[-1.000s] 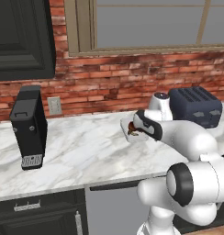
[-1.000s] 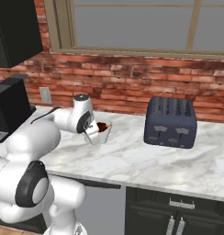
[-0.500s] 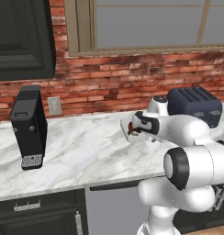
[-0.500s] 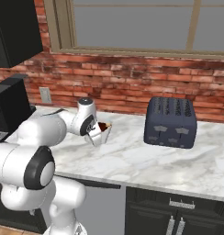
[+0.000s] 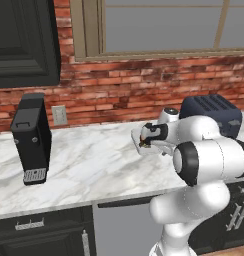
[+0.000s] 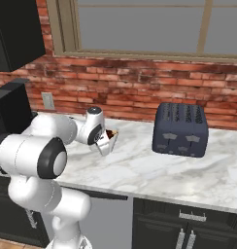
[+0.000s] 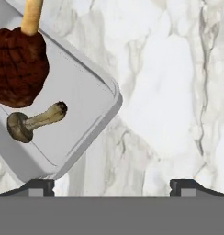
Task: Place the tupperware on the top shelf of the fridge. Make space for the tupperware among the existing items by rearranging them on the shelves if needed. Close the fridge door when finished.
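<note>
The tupperware (image 7: 79, 85) lies on the marble counter at the left of the hand view, a shallow translucent-white tray holding a brown drumstick (image 7: 17, 64) and a small mushroom (image 7: 33, 120). My gripper (image 7: 113, 186) hovers just above it, open, with one fingertip (image 7: 39, 186) at the tray's near corner and nothing between the jaws. In the base views the tupperware (image 5: 137, 138) (image 6: 111, 142) sits right at the gripper (image 5: 145, 141) (image 6: 106, 139), mid-counter. The fridge, its door and its shelves are out of view.
A dark blue toaster (image 5: 214, 112) (image 6: 181, 129) stands to the right of the tray. A black coffee machine (image 5: 31, 137) (image 6: 8, 109) stands at the left. A brick wall with a window backs the marble counter (image 5: 84, 165); dark cabinets sit below.
The arm's elbow and upper links have swung and folded closer to the base, while the hand has stayed over the tupperware. The jaws have remained open.
</note>
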Motion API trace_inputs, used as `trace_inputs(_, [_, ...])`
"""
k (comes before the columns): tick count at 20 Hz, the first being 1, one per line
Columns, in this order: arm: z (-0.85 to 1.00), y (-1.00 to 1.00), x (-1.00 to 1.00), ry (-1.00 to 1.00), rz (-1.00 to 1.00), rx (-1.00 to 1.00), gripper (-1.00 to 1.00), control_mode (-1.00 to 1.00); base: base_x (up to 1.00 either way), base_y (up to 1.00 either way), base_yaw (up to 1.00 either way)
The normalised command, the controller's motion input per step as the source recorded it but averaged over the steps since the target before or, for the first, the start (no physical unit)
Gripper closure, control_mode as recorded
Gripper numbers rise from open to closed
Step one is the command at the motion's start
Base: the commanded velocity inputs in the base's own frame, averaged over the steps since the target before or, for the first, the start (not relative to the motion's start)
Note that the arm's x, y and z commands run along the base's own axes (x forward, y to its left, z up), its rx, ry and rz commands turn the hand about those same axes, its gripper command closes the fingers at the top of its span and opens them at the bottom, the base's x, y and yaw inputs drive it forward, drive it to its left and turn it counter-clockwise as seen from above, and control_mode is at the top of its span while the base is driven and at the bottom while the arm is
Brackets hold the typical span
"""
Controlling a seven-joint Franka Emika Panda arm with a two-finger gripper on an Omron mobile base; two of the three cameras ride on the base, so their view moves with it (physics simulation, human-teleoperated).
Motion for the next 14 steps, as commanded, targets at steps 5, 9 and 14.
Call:
trace_inputs(5, [-0.27, 0.0, 0.29, 0.0, 0.0, 0.0, -1.0, -1.0, 0.0, 0.0, 0.0])
trace_inputs(9, [-0.25, 0.0, 0.3, 0.0, 0.0, 0.0, -1.0, -1.0, 0.0, 0.0, 0.0])
trace_inputs(14, [-0.24, 0.0, 0.32, 0.0, 0.0, 0.01, -1.0, -1.0, 0.0, 0.0, 0.0])
